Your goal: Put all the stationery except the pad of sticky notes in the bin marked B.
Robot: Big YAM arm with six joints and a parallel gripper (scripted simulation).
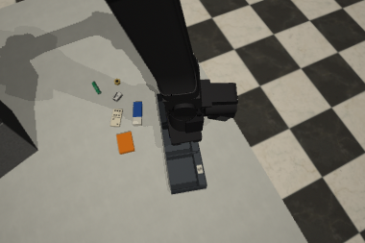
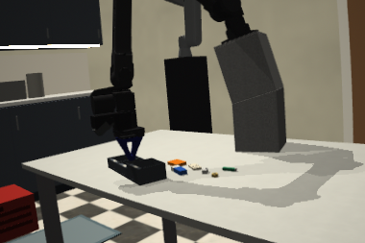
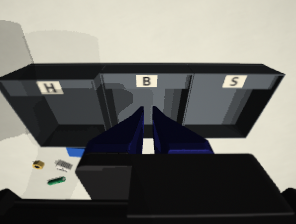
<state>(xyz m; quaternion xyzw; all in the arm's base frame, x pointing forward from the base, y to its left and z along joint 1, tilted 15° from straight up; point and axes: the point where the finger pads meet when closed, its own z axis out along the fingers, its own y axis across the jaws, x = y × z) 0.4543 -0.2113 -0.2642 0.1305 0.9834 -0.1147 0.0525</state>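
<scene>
- Jaws nearly pressed together, pinching nothing, over the bin [image 3: 146, 81] marked B.
- Blue-and-white eraser [image 1: 137, 112], centre-left on the worktop [image 1: 72, 194]: likely light, grippy; pinch its long sides.

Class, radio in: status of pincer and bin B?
Pincer shut, holding nothing, over dark three-compartment bin, middle slot B. Blue-and-white eraser on table. Nothing blocking.

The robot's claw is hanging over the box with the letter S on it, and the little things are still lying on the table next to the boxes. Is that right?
Not quite. The gripper hangs over the middle bin marked B, not the S bin; the wrist view shows it. The little things, like the orange pad and the blue eraser, do lie on the table beside the bins.
</scene>
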